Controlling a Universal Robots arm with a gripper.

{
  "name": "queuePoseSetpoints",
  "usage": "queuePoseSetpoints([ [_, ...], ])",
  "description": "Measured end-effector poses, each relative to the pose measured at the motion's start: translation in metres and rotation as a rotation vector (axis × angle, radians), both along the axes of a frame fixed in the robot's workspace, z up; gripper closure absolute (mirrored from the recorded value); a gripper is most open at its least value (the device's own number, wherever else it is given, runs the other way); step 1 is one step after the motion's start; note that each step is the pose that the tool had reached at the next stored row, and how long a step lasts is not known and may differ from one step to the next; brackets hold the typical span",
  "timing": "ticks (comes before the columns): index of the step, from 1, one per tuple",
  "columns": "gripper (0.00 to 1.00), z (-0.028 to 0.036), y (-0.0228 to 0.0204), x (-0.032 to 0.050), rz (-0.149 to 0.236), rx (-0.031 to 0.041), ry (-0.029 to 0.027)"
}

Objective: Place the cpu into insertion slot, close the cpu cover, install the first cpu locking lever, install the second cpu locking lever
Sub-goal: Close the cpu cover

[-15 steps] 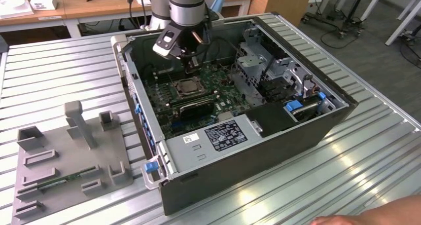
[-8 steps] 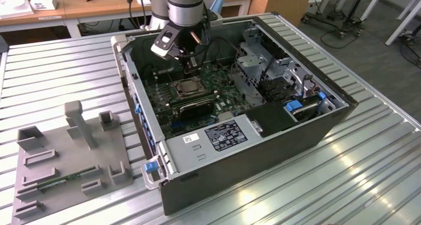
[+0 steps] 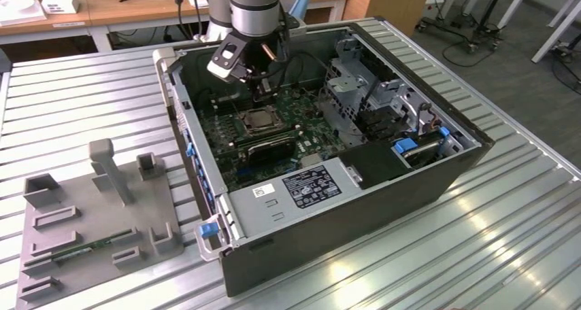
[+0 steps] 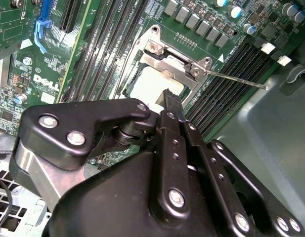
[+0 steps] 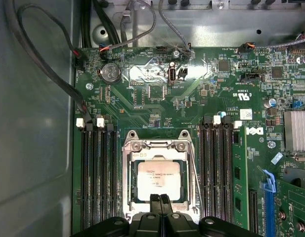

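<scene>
Ribbed silver metal table panels carry an open black computer case with the arm reaching inside. The flat square silvery-grey cpu already sits in the dark, square insertion slot, and the thin silver windowed cpu cover lies folded down around it. I judge the chip light and stiff, with a delicate underside, so best held by its edges. The cover looks like thin, springy sheet metal.

A slim steel locking lever rod juts from the cover's hinge end; it is likely springy and slippery, best pushed near its free end. The black two-fingered gripper hovers over the chip's edge, fingers together and holding nothing.

Around the socket lie the green circuit board and the long black memory slots. The fingers hide the socket's near edge, and I cannot tell whether either lever is hooked.
</scene>
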State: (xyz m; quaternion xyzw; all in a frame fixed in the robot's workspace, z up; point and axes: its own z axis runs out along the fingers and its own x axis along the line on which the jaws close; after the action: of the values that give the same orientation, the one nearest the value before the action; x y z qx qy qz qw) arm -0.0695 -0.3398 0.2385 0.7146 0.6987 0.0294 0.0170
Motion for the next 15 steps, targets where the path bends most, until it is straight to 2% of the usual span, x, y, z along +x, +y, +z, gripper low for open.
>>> queuePoseSetpoints([
  [3, 0.89, 0.0, 0.0, -0.0001, 0.0, -0.0001, 0.0003],
  [4, 0.89, 0.0, 0.0, -0.0001, 0.0, -0.0001, 0.0016],
  [6, 0.89, -0.0001, 0.0, -0.0001, 0.0, -0.0001, 0.0078],
  [12, 0.89, -0.0001, 0.0, -0.0001, 0.0, -0.0001, 0.0096],
  [15, 0.89, -0.0003, 0.0, -0.0001, 0.017, -0.0001, 0.0096],
])
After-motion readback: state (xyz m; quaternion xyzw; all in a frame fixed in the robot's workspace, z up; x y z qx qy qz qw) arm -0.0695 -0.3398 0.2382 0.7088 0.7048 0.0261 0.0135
